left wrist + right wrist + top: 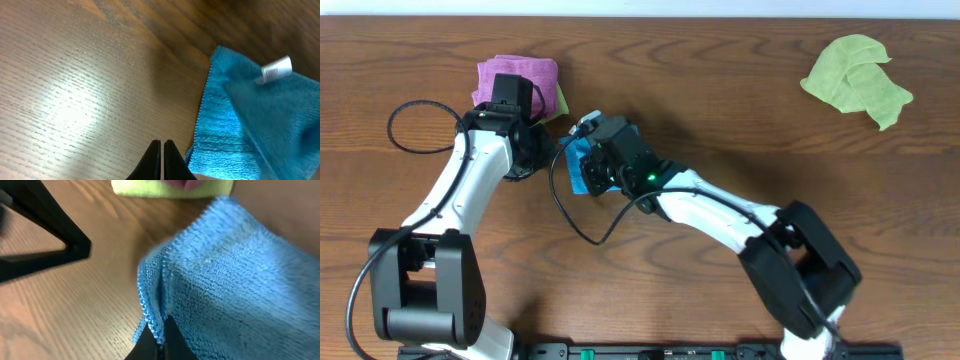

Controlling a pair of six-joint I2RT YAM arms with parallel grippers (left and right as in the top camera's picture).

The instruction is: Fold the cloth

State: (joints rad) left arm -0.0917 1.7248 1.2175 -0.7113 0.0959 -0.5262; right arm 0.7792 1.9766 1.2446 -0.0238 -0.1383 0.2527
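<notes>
The sky-blue cloth point(579, 166) lies bunched on the wooden table between the two arms, mostly hidden under the right wrist in the overhead view. My right gripper point(160, 330) is shut on the stitched edge of the cloth point(235, 275) and holds it up off the table. In the left wrist view the cloth point(235, 130) lies to the right with its white tag point(274, 70) showing. My left gripper point(162, 150) is shut and empty, just left of the cloth's edge, over bare wood.
A purple cloth point(510, 78) sits on a yellow-green cloth point(560, 100) behind the left wrist; that yellow-green cloth also shows in the right wrist view point(170, 187). Another yellow-green cloth point(855, 80) lies crumpled at the far right. A black cable point(410, 125) loops at the left.
</notes>
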